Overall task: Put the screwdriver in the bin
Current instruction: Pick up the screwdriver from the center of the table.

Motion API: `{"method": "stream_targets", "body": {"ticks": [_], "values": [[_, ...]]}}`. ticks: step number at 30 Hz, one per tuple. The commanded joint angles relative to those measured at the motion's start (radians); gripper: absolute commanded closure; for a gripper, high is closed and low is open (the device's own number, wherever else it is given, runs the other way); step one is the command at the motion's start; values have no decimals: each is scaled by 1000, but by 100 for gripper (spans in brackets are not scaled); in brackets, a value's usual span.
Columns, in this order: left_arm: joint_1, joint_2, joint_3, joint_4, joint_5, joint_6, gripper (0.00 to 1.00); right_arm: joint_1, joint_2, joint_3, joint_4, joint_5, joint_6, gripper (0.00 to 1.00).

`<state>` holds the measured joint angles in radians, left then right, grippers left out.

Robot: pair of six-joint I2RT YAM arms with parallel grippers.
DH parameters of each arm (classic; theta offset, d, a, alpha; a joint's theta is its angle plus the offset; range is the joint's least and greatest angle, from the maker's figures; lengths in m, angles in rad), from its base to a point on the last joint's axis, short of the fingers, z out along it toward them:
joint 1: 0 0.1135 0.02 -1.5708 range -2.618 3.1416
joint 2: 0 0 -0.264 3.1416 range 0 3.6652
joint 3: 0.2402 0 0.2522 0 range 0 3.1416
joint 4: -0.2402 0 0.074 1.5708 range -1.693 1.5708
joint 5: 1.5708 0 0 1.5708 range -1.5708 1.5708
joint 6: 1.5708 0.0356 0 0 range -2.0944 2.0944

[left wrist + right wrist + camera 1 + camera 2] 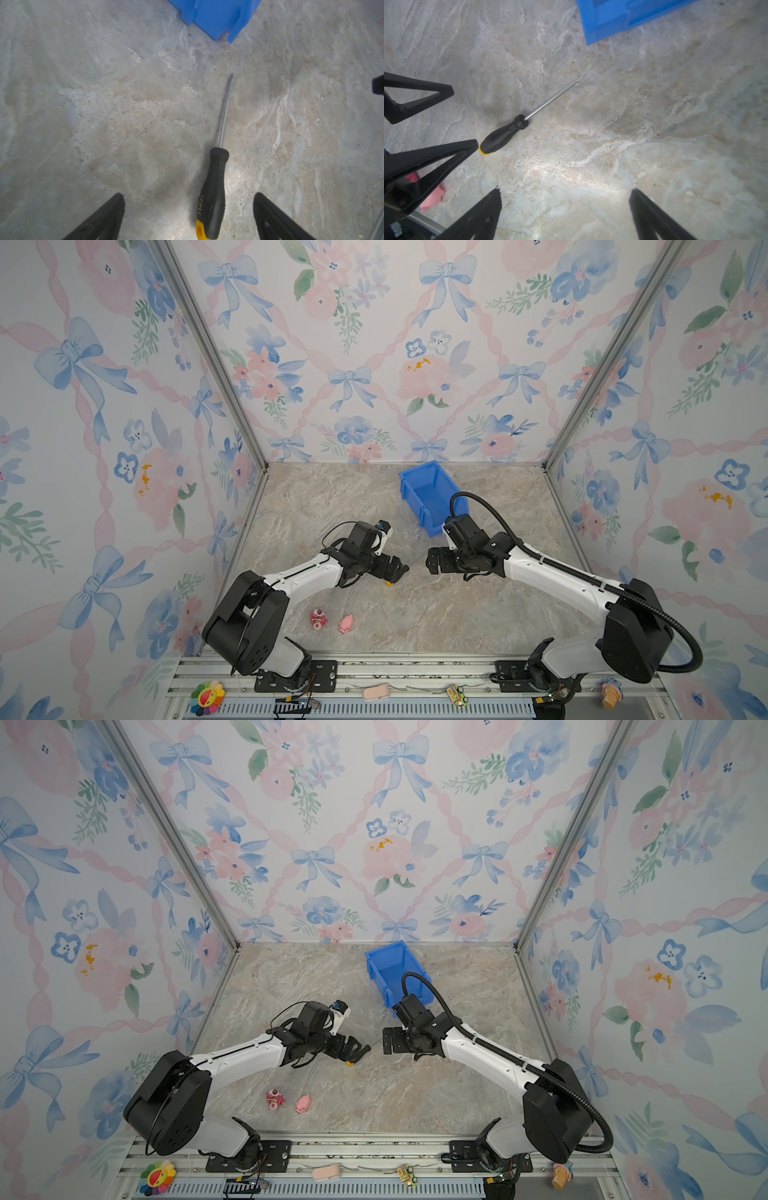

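Sitting near on the left side of the table [478, 614], two little toys are doing nothing for this job: one red-and-pink toy [318, 618] and one pink pig [345, 623], both well apart from the tool. Going right, the left gripper [400, 569] is hanging low over the table with its two fingers spread wide. Its wrist view is showing the black handle of the screwdriver [214, 187] lying between those fingers [108, 214] without touching them, so I am thinking this arm is getting ready to pinch the handle. The screwdriver is lying flat on the table in the middle, between the two grippers, with its yellow end pointing near and left and its thin metal tip pointing far and right, toward the bin. It is not sitting in the bin yet. Next, the right gripper [429, 562] is also holding its fingers wide apart and is carrying nothing. It is waiting just beside the thin tip, maybe leaving room for the other arm. Farther back, the bin [411, 495] is sitting with its open top facing up, ready for something to drop in, and nothing is showing inside it. Counting up, I am seeing one screwdriver, one bin, two grippers and two toys.
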<state>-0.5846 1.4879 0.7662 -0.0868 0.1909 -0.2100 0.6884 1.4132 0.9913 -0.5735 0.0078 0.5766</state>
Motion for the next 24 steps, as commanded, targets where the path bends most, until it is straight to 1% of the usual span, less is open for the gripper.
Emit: {"method": "stream_targets", "body": {"ticks": [1, 7, 9, 12, 14, 16, 19, 22, 24], "values": [[-28, 49, 35, -60, -18, 46, 8, -41, -38, -41, -21, 14, 5, 1], [-92, 145, 96, -143, -110, 80, 18, -116, -66, -48, -22, -1, -40, 0], [-106, 159, 91, -144, -144, 79, 24, -135, -68, -51, -20, -7, -47, 0], [-118, 179, 94, -147, -146, 74, 33, -153, -72, -62, -9, -14, -51, 0], [-130, 195, 101, -156, -155, 71, 41, -160, -73, -69, -2, -17, -51, 0], [-141, 211, 111, -168, -176, 65, 52, -166, -72, -76, 6, -20, -51, 0], [-151, 219, 111, -176, -194, 54, 66, -177, -74, -83, 21, -26, -51, 1], [-162, 216, 104, -180, -212, 40, 75, -189, -81, -81, 30, -30, -51, 1], [-167, 210, 97, -180, -222, 31, 87, -197, -89, -80, 38, -35, -55, 1]]}}
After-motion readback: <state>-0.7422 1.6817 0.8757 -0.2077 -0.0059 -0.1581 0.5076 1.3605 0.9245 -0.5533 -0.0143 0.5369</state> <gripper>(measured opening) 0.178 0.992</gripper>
